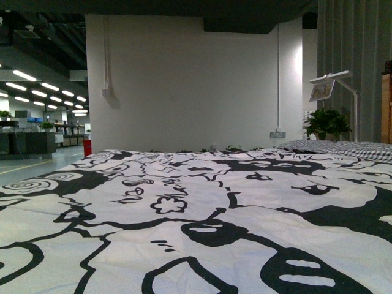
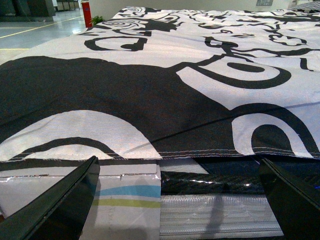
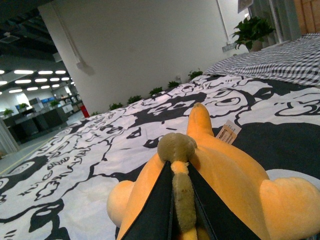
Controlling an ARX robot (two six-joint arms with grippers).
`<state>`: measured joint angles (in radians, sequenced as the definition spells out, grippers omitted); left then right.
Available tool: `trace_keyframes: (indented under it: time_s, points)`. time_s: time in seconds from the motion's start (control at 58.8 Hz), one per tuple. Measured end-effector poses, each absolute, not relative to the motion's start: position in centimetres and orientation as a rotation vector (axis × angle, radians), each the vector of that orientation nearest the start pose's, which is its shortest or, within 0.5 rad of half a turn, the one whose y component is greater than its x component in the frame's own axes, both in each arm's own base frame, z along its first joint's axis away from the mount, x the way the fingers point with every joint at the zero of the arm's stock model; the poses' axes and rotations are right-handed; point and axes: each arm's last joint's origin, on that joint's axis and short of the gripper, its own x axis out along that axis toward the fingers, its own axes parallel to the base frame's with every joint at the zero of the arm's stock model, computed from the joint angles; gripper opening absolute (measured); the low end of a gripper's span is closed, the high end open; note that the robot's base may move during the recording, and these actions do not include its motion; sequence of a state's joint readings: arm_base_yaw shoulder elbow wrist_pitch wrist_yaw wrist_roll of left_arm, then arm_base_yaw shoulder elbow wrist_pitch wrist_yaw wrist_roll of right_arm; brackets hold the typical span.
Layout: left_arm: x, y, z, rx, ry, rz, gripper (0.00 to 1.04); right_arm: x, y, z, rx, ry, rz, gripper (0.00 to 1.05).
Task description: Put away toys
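The right gripper (image 3: 178, 167) is closed almost fully, its jaws pinching the olive-brown nub (image 3: 176, 146) of the toy (image 3: 225, 185), an orange plush lying on the black-and-white duvet (image 1: 184, 208). The left gripper (image 2: 177, 162) is spread wide and holds nothing, at the near edge of the duvet.

The step in hand looks like the pick-up. A hold on one thin nub is slight, and the soft body will likely hang and swing from it. The lift should be slow and straight up, with a watch that the nub does not slide out between the fingers. If it slips, a deeper bite across the body would serve better. The free left arm could steady the toy from beneath.

Much is hidden. The front view shows neither arm nor the toy, so where on the bed it lies cannot be fixed; a checked pillow (image 3: 280, 60) lies farther off. No box or basket for toys shows anywhere. The toy's face is out of sight and its near end is cut off. Under the duvet's hem, the left wrist view shows a pale striped thing (image 2: 130, 200) I cannot identify.
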<state>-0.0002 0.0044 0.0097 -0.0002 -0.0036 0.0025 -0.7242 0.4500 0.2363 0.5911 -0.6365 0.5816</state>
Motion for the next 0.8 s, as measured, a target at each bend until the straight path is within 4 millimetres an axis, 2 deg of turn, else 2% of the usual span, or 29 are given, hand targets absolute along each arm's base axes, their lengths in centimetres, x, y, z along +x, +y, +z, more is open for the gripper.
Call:
trace_keyframes:
  time_s: [0.187, 0.799]
  points:
    - [9.7, 0.0, 16.6, 0.002, -0.005, 0.003, 0.99, 10.0, -6.5, 26.1, 0.326, -0.320, 0.032, 0.06]
    - [9.7, 0.0, 16.6, 0.002, -0.005, 0.003, 0.99, 10.3, -6.5, 23.9, 0.384, -0.211, -0.045, 0.06]
